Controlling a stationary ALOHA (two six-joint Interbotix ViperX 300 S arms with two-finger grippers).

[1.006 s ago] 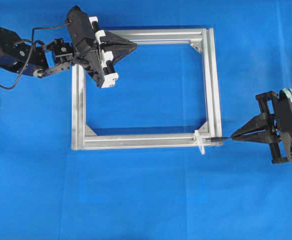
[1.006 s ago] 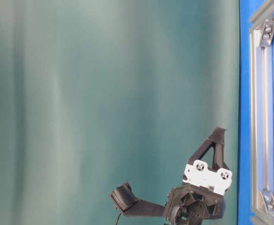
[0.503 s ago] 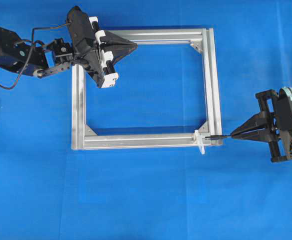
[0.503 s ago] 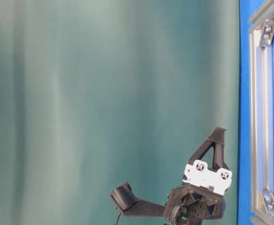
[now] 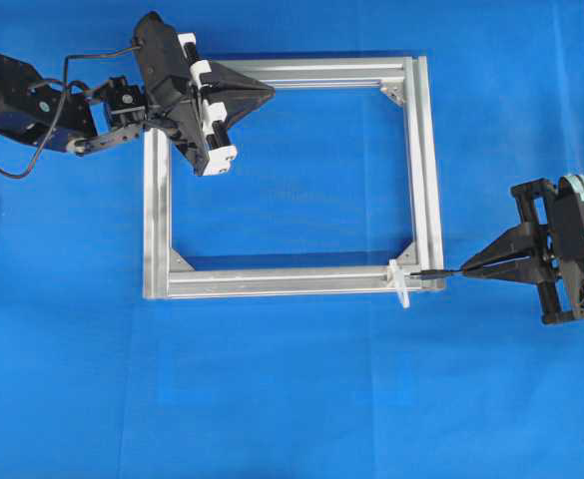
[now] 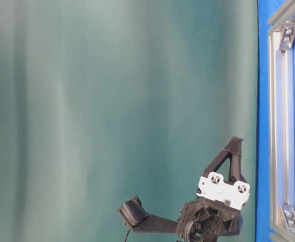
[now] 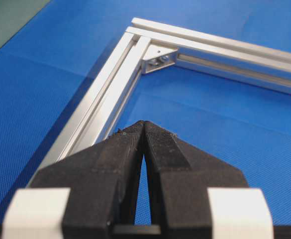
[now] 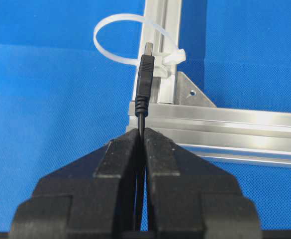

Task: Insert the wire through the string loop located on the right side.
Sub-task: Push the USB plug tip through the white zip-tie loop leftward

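My right gripper (image 8: 141,133) is closed on the wire (image 8: 144,82), just behind its plug. The plug tip points at the string loop (image 8: 116,34), which is tied at the frame (image 5: 426,170)'s lower right corner; it looks not yet inside. My left gripper (image 7: 144,125) is closed on nothing, above the frame's top bar.

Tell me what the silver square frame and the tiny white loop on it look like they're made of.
The silver square frame looks like brushed aluminium extrusion: matte grey sheen, straight lengthwise grooves, bolted corner brackets. The tiny white loop looks like translucent plastic string: a flat, smooth band that holds its curve stiffly.
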